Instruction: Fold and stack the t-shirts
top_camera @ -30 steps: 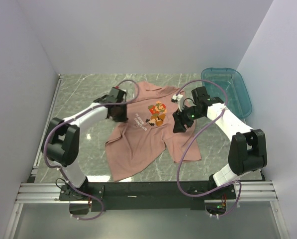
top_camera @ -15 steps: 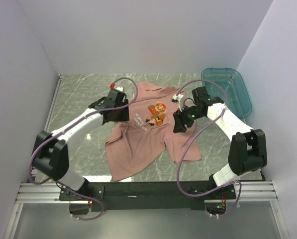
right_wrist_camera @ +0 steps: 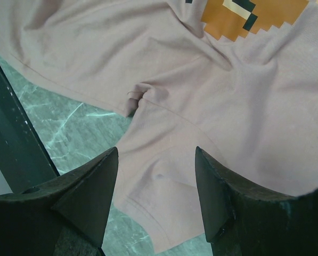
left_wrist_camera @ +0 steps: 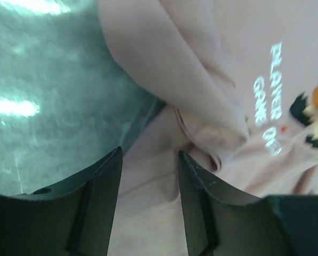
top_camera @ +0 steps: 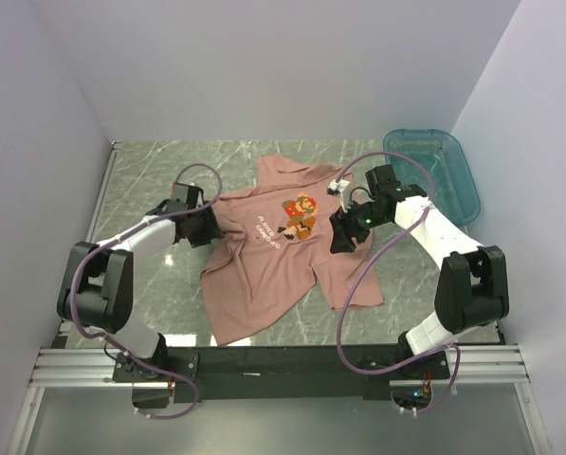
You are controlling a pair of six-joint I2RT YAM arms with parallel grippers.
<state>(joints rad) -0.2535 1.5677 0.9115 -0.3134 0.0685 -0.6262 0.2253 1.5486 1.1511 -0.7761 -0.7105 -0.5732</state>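
Observation:
A dusty salmon-pink t-shirt [top_camera: 268,280] lies rumpled and face up in the middle of the marble table, its orange-brown pixel print [top_camera: 300,214] and white text showing. My left gripper [top_camera: 205,227] is low at the shirt's left sleeve. In the left wrist view [left_wrist_camera: 149,154] its jaws stand apart with sleeve cloth [left_wrist_camera: 148,213] showing between them. My right gripper [top_camera: 341,239] hovers over the shirt's right side. In the right wrist view [right_wrist_camera: 156,152] it is open over the right sleeve [right_wrist_camera: 164,197].
A teal plastic bin [top_camera: 434,171] stands at the back right corner. White walls close in the table on the left, back and right. Bare marble [top_camera: 150,180] lies to the left of the shirt and in front of it.
My left arm has swung left and lower, from the shirt's upper left to its left sleeve, which now lies spread out leftwards. The right arm has not moved.

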